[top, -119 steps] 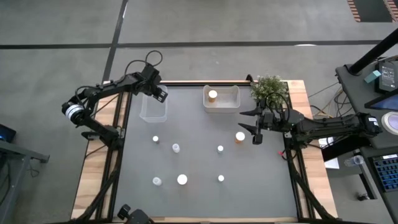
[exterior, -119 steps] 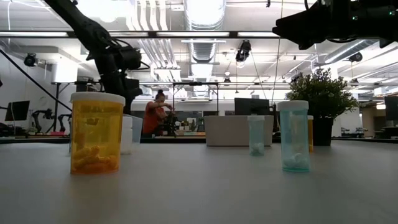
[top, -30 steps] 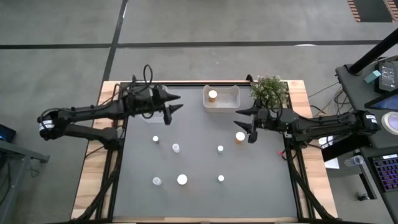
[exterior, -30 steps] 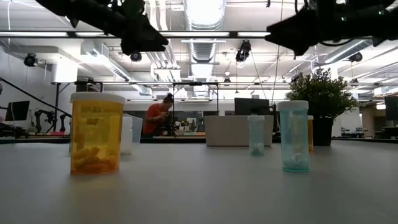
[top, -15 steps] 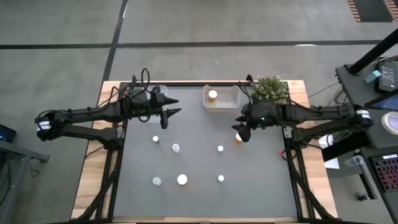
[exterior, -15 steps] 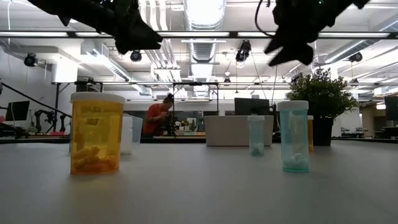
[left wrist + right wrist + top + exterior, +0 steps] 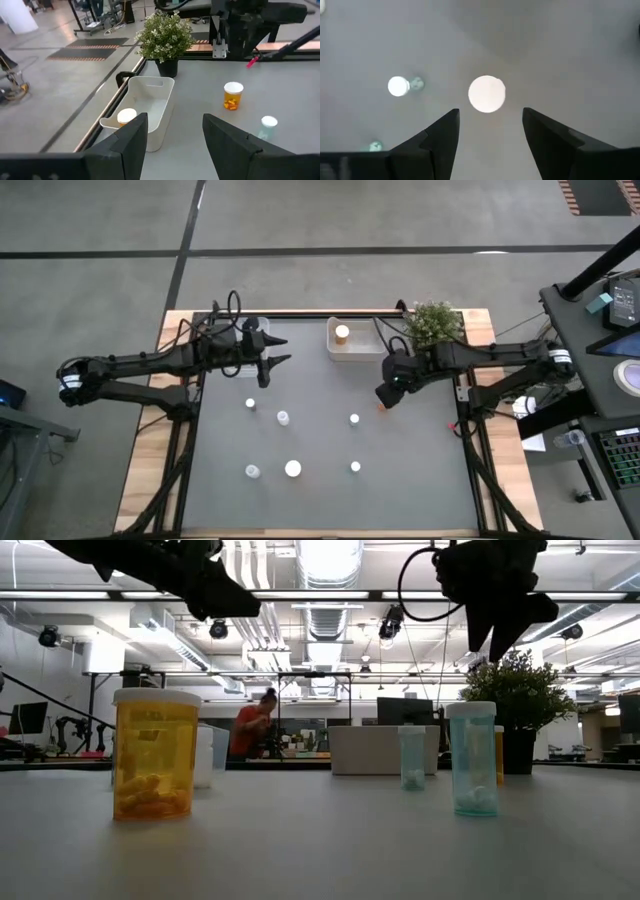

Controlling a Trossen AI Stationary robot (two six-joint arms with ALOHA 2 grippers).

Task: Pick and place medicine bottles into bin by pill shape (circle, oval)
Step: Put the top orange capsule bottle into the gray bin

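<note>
An orange bottle with a white cap (image 7: 487, 93) stands on the grey table at the right; a sliver of it shows in the high view (image 7: 384, 407). My right gripper (image 7: 385, 394) hangs above it, pointing down, open, with a finger over each side of the cap and touching nothing (image 7: 490, 111). Several small white-capped bottles stand on the table, such as one (image 7: 283, 418) and a larger one (image 7: 293, 468). One bottle (image 7: 342, 333) stands in the white bin (image 7: 372, 340). My left gripper (image 7: 284, 349) is open and empty, high over the far left.
A potted plant (image 7: 433, 323) stands at the far right corner beside the white bin. A clear bin (image 7: 243, 328) sits at the far left, partly under my left arm. In the low view an orange bottle (image 7: 155, 752) and a pale bottle (image 7: 472, 758) stand near the front.
My right gripper has tipped from level to pointing down and has gone a little toward the table's left, so that it now stands over the orange bottle. It has stayed open. The bottles have not moved.
</note>
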